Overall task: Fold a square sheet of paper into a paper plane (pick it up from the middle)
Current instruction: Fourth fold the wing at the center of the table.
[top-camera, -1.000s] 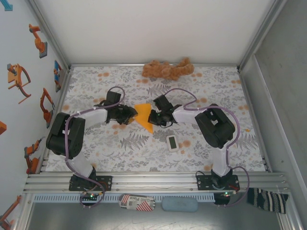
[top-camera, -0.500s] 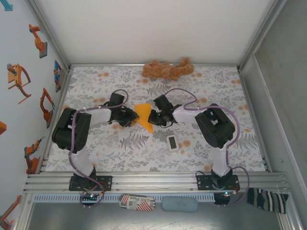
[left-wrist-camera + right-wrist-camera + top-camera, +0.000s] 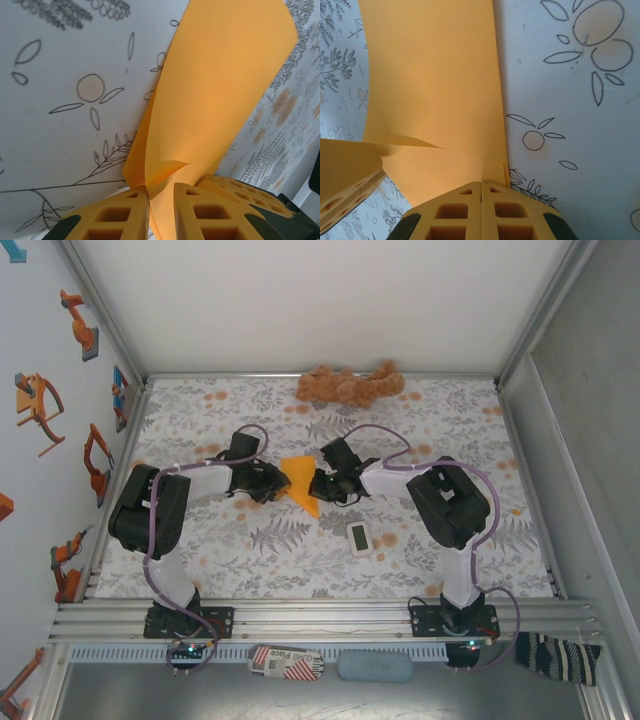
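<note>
left gripper point(image 3: 268, 481) closing on square sheet of paper point(image 3: 299, 478) | right gripper point(image 3: 320, 484) clamped on its opposite edge | sheet mid-desk point(image 3: 250, 550), bowed between both | delta: left elbow swung inward, sheet barely moved | read: crease being set, no dart yet

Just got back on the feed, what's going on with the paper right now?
Both arms have the orange paper between them near the middle of the table. The left hand is closing on one side of it and the right hand is pinched shut on the opposite side. The sheet is already folded into a pointed shape with overlapping layers, but it is not yet a finished plane. The plush toy and the small white device lie apart from it.
</note>
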Available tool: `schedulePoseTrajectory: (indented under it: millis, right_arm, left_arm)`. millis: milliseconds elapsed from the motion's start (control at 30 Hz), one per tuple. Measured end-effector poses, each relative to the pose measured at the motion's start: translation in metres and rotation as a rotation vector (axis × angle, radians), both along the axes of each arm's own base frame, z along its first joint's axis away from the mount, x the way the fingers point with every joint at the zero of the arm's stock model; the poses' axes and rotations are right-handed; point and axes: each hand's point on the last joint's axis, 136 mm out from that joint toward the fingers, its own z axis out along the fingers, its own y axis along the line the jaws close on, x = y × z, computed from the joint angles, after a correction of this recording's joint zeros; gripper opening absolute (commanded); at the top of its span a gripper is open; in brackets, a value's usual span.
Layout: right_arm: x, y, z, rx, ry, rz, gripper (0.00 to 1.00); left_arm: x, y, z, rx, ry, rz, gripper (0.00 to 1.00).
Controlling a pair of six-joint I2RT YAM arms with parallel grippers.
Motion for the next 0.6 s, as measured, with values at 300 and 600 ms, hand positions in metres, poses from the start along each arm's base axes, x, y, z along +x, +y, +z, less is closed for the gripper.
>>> schedulePoseTrajectory:
  millis: [300, 600]
  right_arm:
    - [0.0002, -0.0002, 0.0000, 0.000, 0.000, 0.000, 0.00]
    - [0.0001, 0.0000, 0.0003, 0.002, 0.000, 0.003, 0.00]
  left_arm:
    - [0.0095, -0.0024, -0.0036, -0.008, -0.017, -0.039, 0.18]
    - [0.0109, -0.0002, -0.0035, -0.012, -0.030, -0.058, 0.10]
